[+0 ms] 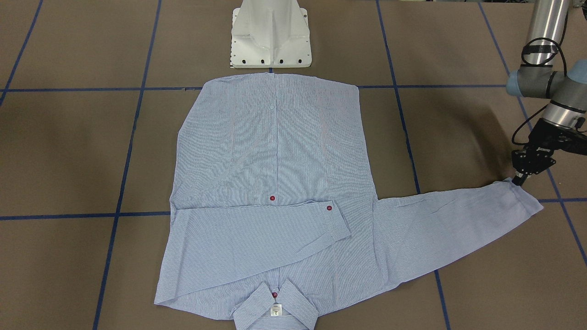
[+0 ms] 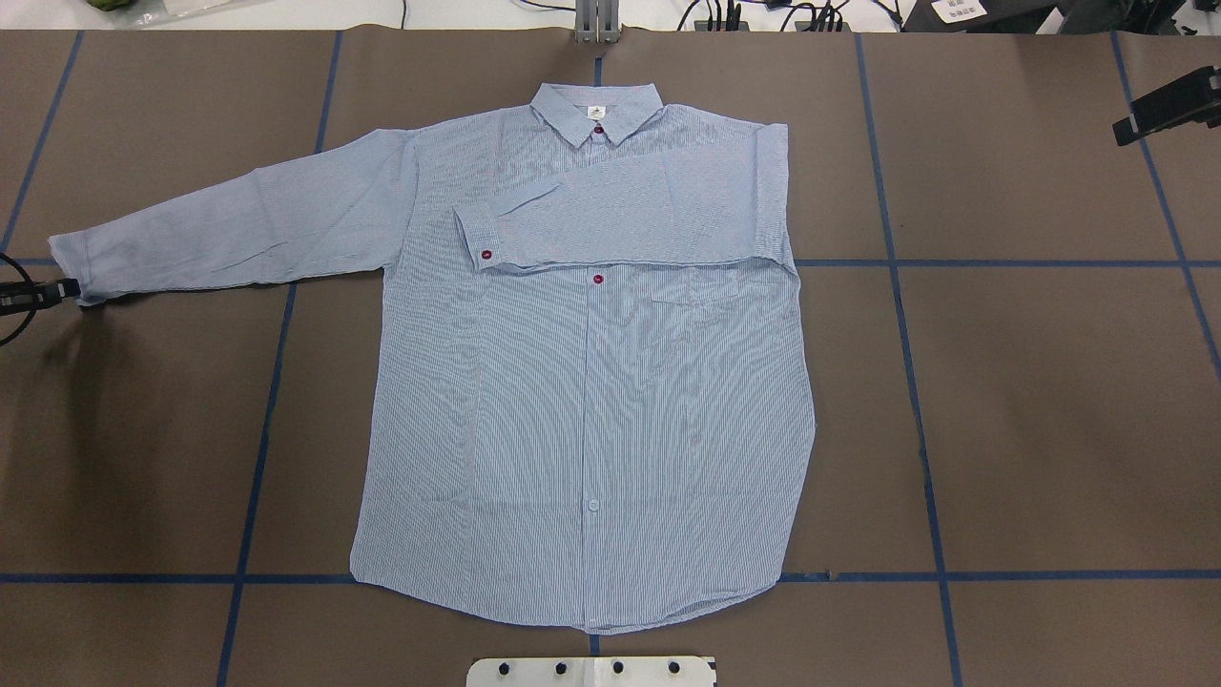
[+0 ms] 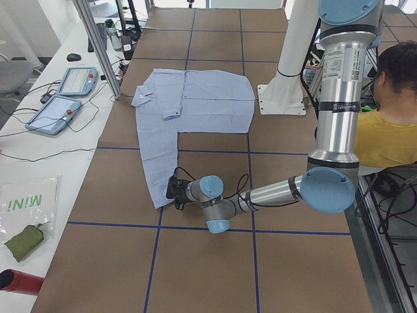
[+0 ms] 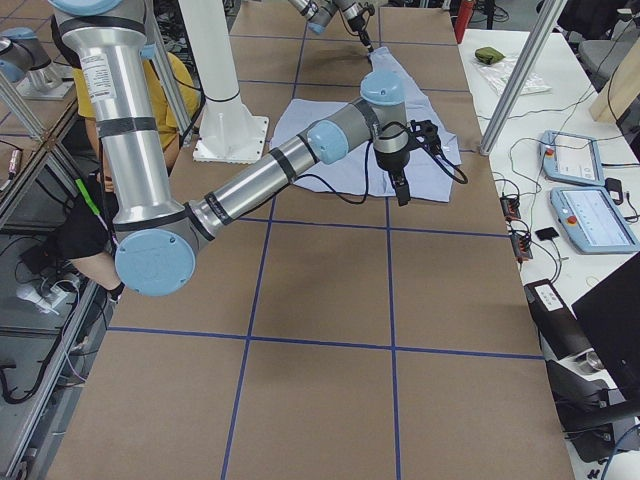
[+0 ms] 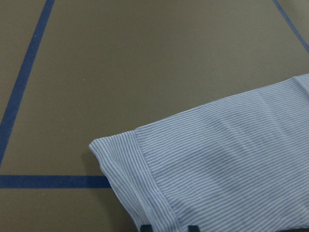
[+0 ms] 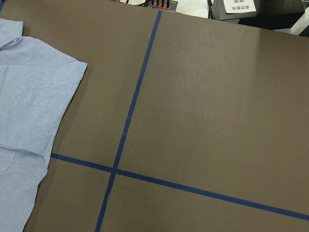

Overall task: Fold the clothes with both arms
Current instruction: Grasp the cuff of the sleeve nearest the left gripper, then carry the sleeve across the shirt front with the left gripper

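Note:
The light blue striped shirt (image 2: 591,401) lies flat, buttoned side up, collar (image 2: 596,110) toward the far edge. One sleeve is folded across the chest (image 2: 610,224). The other sleeve (image 2: 238,229) stretches out to the robot's left. My left gripper (image 2: 63,287) sits low at that sleeve's cuff (image 5: 125,169) and looks shut on its edge; two fingertips (image 5: 146,227) show at the bottom of the left wrist view. It also shows in the front view (image 1: 519,179). My right gripper (image 2: 1169,107) hovers off the shirt's right side over bare table; its jaws are wide open.
The white pedestal base (image 1: 270,36) stands by the shirt's hem. Blue tape lines (image 6: 130,111) cross the brown table. An operator (image 3: 391,124) sits at the robot's side. Tablets (image 3: 65,98) and cables lie on the white bench beyond the table's far edge.

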Action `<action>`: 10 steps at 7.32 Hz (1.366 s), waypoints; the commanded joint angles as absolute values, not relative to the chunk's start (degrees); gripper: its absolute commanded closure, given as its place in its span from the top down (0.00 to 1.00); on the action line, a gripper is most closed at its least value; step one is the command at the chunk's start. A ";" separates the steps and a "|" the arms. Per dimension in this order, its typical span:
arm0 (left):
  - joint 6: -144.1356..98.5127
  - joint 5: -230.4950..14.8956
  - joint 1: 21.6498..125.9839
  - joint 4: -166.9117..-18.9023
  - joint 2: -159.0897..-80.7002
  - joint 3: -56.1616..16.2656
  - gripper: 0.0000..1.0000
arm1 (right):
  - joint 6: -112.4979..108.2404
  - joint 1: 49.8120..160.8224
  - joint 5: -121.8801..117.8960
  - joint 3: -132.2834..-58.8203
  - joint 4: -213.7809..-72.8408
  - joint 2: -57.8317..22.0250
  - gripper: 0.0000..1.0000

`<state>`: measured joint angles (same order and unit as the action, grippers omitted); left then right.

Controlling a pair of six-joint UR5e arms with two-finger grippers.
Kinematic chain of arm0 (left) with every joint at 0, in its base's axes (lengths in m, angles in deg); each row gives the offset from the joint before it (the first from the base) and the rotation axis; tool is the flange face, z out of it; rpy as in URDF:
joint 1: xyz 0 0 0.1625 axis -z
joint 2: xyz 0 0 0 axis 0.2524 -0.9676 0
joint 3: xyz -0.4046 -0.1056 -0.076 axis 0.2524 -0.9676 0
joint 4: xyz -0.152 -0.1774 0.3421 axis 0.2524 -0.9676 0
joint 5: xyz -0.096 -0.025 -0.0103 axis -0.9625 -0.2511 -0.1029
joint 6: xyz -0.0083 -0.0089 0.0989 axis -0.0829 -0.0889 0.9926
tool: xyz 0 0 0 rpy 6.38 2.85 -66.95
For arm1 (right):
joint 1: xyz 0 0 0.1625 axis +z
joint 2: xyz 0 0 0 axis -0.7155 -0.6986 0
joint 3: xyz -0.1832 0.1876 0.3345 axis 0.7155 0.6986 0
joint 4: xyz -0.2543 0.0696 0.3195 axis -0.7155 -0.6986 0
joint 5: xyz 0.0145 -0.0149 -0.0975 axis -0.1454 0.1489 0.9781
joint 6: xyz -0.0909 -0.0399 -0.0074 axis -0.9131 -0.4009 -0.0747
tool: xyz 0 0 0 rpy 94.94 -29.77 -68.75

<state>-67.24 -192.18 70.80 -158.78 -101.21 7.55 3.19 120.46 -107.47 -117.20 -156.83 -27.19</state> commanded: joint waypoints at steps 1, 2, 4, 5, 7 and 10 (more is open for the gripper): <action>-63.82 -195.92 70.96 -159.35 -100.39 3.64 0.00 | 3.69 120.48 -107.47 -117.60 -156.83 -27.28 1.00; -63.46 -197.87 71.39 -159.44 -100.30 -0.65 0.00 | 3.87 120.39 -107.47 -118.21 -156.83 -27.72 1.00; -63.97 -200.07 70.96 -157.96 -103.27 -5.78 0.00 | 4.05 120.39 -107.55 -118.57 -156.83 -28.16 1.00; -64.33 -203.22 70.87 -156.90 -107.38 -5.62 0.00 | 4.05 120.39 -107.55 -118.57 -156.65 -28.16 1.00; -70.25 -204.56 68.96 -152.09 -118.43 -6.06 0.00 | 4.13 120.39 -107.55 -118.57 -156.56 -28.51 1.00; -77.23 -203.78 60.78 -132.62 -137.68 -5.71 0.00 | 4.13 120.39 -107.55 -118.40 -156.56 -28.60 1.00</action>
<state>-74.44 -204.22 63.56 -141.53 -129.86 -5.72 4.11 120.40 -107.55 -118.39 -156.56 -28.52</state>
